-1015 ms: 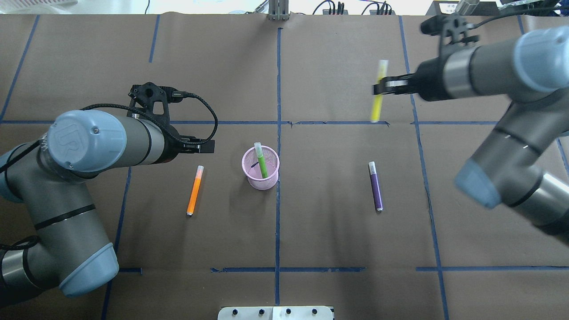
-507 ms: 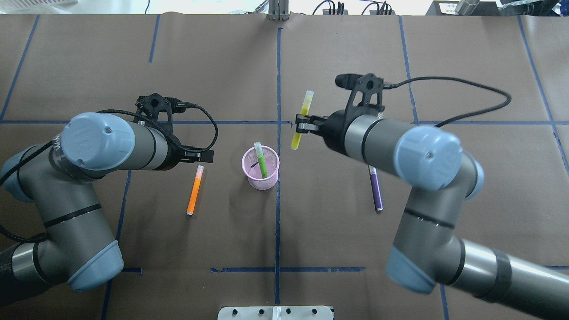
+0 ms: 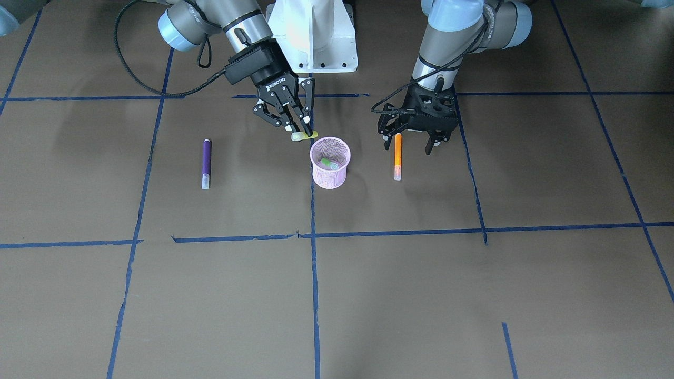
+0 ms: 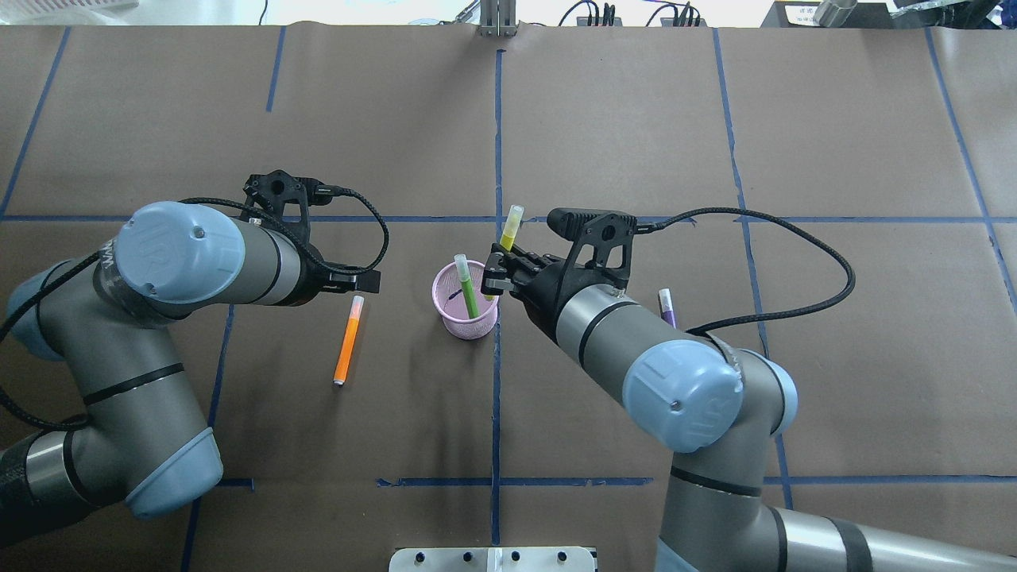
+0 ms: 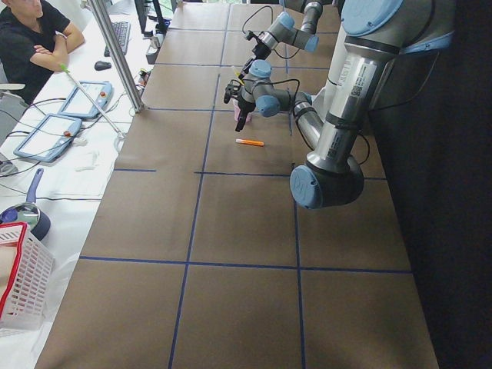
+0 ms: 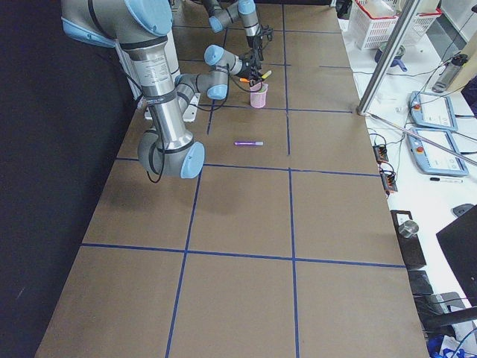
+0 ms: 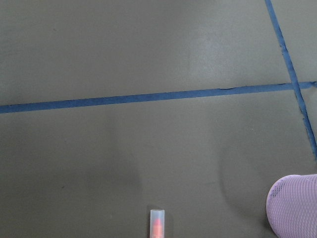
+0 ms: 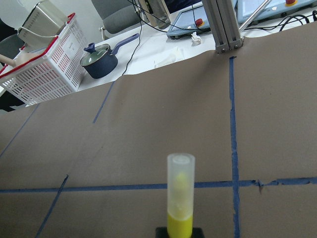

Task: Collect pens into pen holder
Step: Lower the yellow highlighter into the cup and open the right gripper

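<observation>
Left end effector (image 3: pixel 409 143) spread open, hanging over orange pen (image 4: pixel 348 338), which lies flat on worktop (image 4: pixel 636 119). Purple pen (image 3: pixel 206 160) lies flat, well apart on the right arm's side. Right end effector (image 3: pixel 299 130) is clenched on yellow pen (image 4: pixel 511 226), tilted, just beside holder (image 3: pixel 329 176) rim. Holder is pink mesh, green pen (image 4: pixel 467 290) leaning inside. Four pens, pale caps; one holder.

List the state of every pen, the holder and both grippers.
pen holder: upright
green pen: leaning inside the pen holder
yellow pen: held tilted at the pen holder's rim
orange pen: lying flat
purple pen: lying flat
right gripper: shut on the yellow pen
left gripper: open above the orange pen
</observation>
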